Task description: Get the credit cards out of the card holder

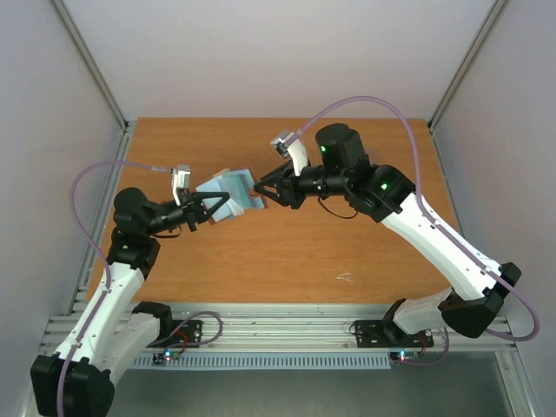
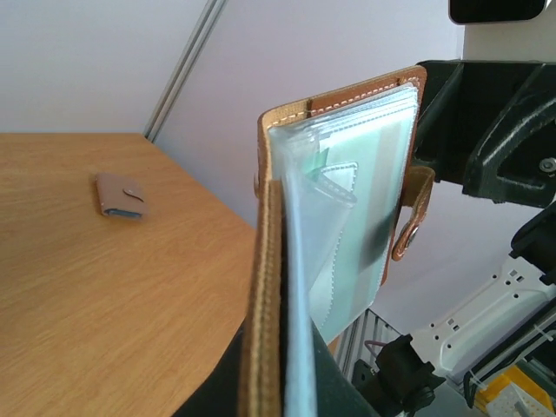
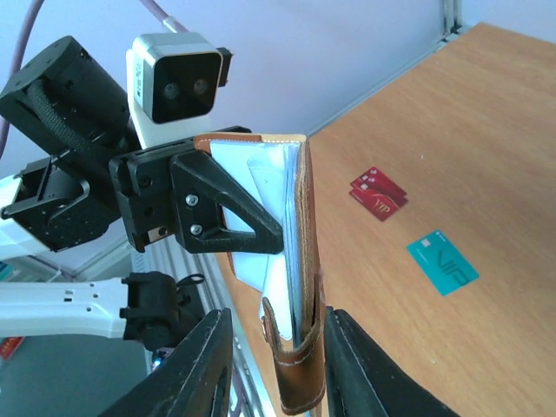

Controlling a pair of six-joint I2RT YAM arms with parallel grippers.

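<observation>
On wooden table (image 3: 486,130), credit cards (image 3: 443,262)

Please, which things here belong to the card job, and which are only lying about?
Job: card holder, held by left pincer; red cards; teal card.
Lying about: small brown case on the table.

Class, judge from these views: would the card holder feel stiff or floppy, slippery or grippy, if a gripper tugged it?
Probably floppy: the card holder fans open, its clear sleeves bowing apart. The glossy sleeves likely slide in a pinch; the stitched leather-like cover should grip better. It seems light, held aloft by left gripper alone.
</observation>
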